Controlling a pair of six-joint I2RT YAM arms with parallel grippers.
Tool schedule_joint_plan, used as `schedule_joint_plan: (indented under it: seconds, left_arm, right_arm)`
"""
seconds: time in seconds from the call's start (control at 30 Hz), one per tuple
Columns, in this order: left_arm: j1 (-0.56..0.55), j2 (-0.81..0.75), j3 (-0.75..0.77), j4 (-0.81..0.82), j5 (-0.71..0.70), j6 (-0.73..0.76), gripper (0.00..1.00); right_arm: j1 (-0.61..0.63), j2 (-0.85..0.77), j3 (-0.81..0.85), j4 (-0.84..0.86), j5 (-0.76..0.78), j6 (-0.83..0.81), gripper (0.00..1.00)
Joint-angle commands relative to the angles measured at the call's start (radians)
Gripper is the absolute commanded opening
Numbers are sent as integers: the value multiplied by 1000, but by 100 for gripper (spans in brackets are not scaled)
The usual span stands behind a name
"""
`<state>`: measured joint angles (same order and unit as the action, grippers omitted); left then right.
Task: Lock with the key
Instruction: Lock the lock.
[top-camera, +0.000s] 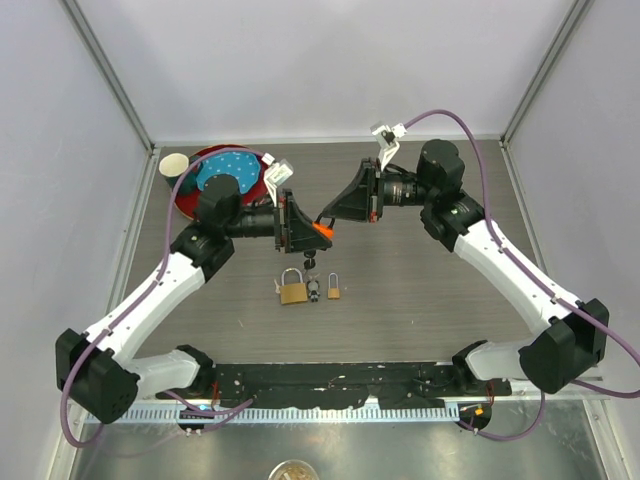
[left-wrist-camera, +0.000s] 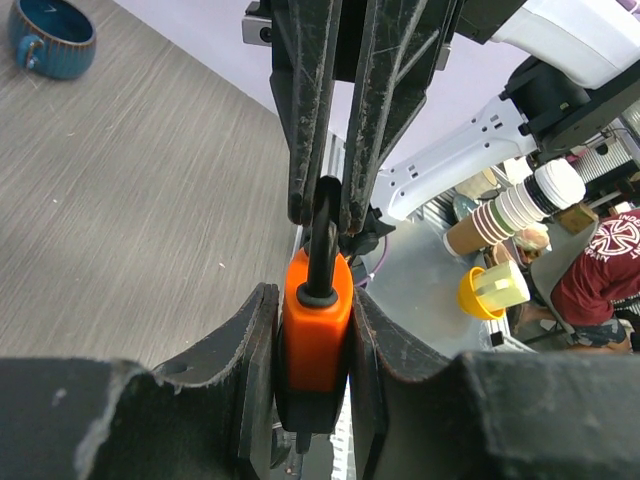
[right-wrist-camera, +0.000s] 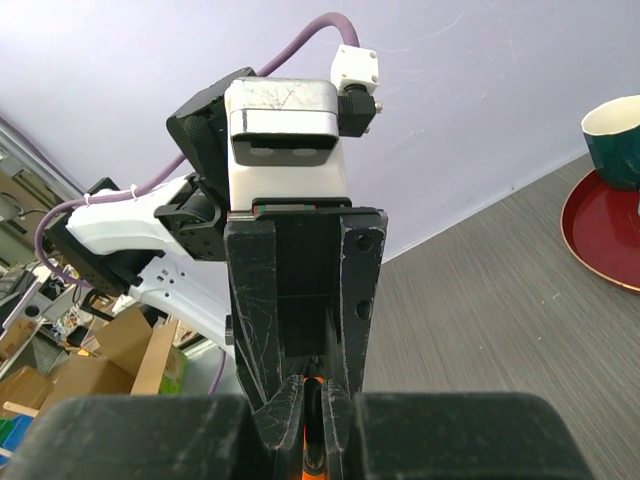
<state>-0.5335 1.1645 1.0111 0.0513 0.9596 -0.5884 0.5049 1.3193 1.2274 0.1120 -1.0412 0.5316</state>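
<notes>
Above the grey desk (top-camera: 420, 300), my left jaws are clamped on the orange lock (left-wrist-camera: 315, 330), up in the air. My right jaws pinch its black loop (left-wrist-camera: 322, 240). The loop looks pushed in. I think the key turn is not done yet.

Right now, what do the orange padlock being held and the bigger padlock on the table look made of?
Orange padlock: the body looks like matte plastic or a plastic cover, evenly coloured with no glint. Its shackle is black, possibly coated metal. Bigger padlock: brass-coloured body, likely brass or brass-plated metal, though it is small in the top view.
</notes>
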Motion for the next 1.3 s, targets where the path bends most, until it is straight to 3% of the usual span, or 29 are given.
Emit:
schedule_joint_plan:
  seconds: [0.0, 0.2, 0.3, 0.33, 0.4, 0.43, 0.53, 0.8, 1.07, 1.27]
  left_arm:
    - [-19, 12, -9, 62, 19, -4, 0]
    - [-20, -22, -19, 18, -74, 42, 0]
    - [-20, -38, -31, 24, -128, 44, 0]
    - [-19, -42, -35, 31, -145, 42, 0]
    - [-20, -51, -57, 64, -173, 29, 0]
    - [-19, -58, -65, 77, -192, 21, 0]
    - [-20, -69, -97, 140, -222, -13, 0]
    - [-20, -83, -198, 379, -280, -138, 0]
    - [-19, -95, -308, 637, -349, -261, 0]
    - [-20, -85, -304, 682, -297, -291, 0]
  right_arm:
    - [12, -20, 44, 60, 79, 9, 2]
    - [-22, -75, 35, 31, 182, -25, 17]
    - [-54, -101, 21, 31, 242, -19, 29]
    - [-61, -107, 12, 31, 254, -16, 39]
    - [-81, -121, 3, 32, 283, -9, 46]
    - [-86, -129, -9, 37, 291, -4, 55]
    - [-103, -146, -41, 69, 296, 11, 69]
    - [-115, -155, -112, 199, 211, 90, 78]
    - [-111, -85, -134, 310, 158, 194, 79]
    - [-66, -22, -126, 342, 153, 200, 76]
